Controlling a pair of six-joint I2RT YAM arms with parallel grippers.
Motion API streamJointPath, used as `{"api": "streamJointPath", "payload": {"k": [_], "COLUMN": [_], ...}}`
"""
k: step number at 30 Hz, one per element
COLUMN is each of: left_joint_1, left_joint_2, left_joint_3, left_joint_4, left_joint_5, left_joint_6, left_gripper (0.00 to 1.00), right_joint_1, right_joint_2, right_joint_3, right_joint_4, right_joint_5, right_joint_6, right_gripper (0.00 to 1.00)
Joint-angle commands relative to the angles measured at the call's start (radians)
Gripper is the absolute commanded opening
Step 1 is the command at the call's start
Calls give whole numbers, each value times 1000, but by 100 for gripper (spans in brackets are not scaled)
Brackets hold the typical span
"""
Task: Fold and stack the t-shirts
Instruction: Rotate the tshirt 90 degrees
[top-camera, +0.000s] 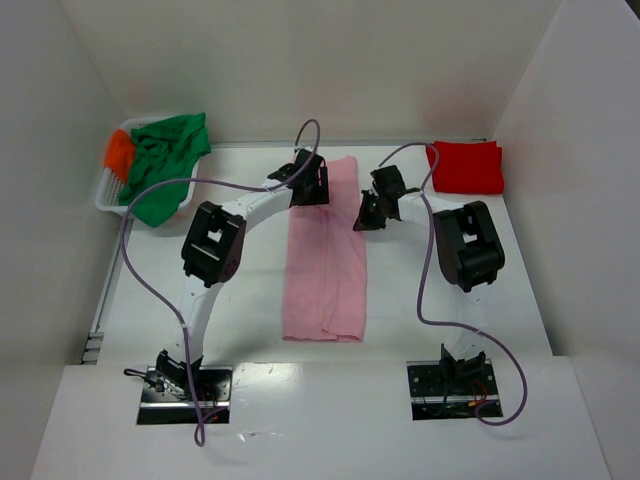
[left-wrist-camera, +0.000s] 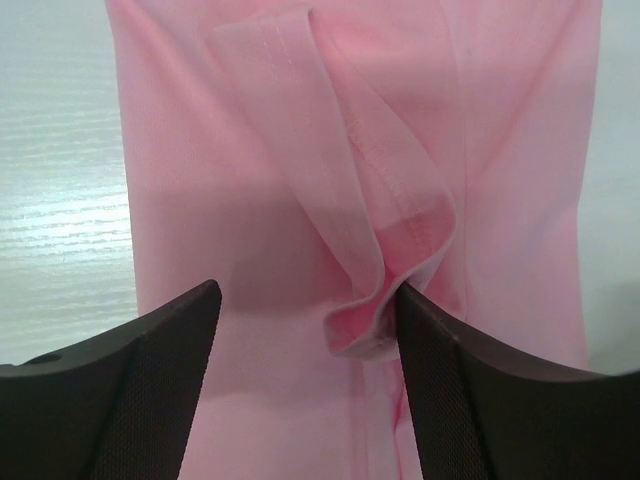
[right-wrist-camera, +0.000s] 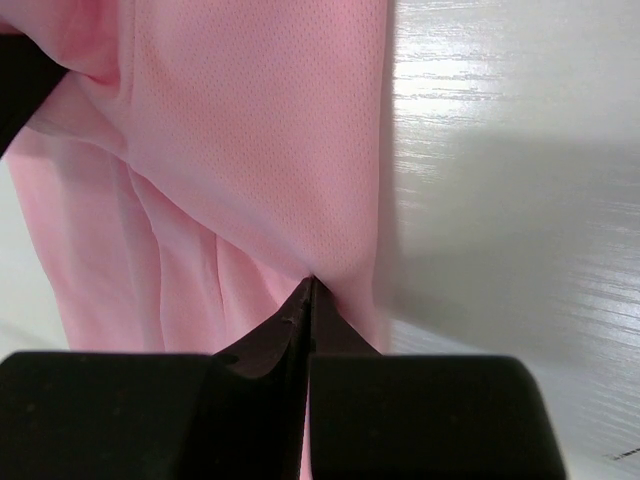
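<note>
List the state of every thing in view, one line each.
pink t-shirt, folded into a long strip
red t-shirt, folded, lying far right
green t-shirt, crumpled, hanging over basket rim
orange t-shirt, crumpled in basket
left gripper, open above pink t-shirt
right gripper, shut on pink t-shirt's edge

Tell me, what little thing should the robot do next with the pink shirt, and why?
Probably the left gripper should dip and close on the rumpled hem between its open jaws. The right gripper pinches the pink t-shirt, which lies as a long strip, so a second grip would likely let both fold it in half.
</note>
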Motion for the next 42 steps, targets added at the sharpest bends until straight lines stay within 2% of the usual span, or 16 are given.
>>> {"api": "streamJointPath", "payload": {"k": [1, 8, 10, 12, 16, 18, 19, 20, 24, 27, 28, 30, 42], "left_joint_1": [21, 78, 78, 87, 106, 106, 106, 106, 95, 95, 95, 95, 95], "left_joint_2": [-36, 4, -14, -60, -22, 56, 82, 130, 205, 272, 303, 314, 280], "left_joint_3": [60, 181, 164, 59, 100, 178, 263, 338, 445, 534, 619, 650, 571], "left_joint_4": [61, 61, 94, 189, 247, 189, 166, 124, 21, -87, -145, -193, -184], "left_joint_5": [30, 55, 65, 85, 217, 260, 287, 297, 256, 185, 156, 145, 90], "left_joint_6": [-10, 1, 1, -11, -33, -33, -33, -24, -13, 24, 24, 24, 71], "left_gripper": [78, 80, 83, 86, 86, 80, 73, 72, 70, 63, 60, 60, 66], "right_joint_1": [21, 21, 21, 21, 21, 21, 21, 21, 21, 21, 21, 21, 21], "right_joint_2": [64, 73, 53, 30, 19, 45, 65, 75, 85, 107, 119, 119, 277], "right_joint_3": [9, 41, 75, 117, 175, 201, 224, 236, 236, 258, 285, 307, 632], "right_joint_4": [-35, -76, -101, -124, -135, -146, -155, -164, -155, -155, -155, -164, -219], "right_joint_5": [61, 104, 104, 113, 113, 113, 104, 95, 84, 84, 93, 102, 124], "right_joint_6": [-19, -19, -28, -28, -28, -28, -28, -19, -9, -9, -9, -9, -19], "right_gripper": [0, 0, 0, 0, 1, 1, 1, 1, 1, 1, 2, 2, 4]}}
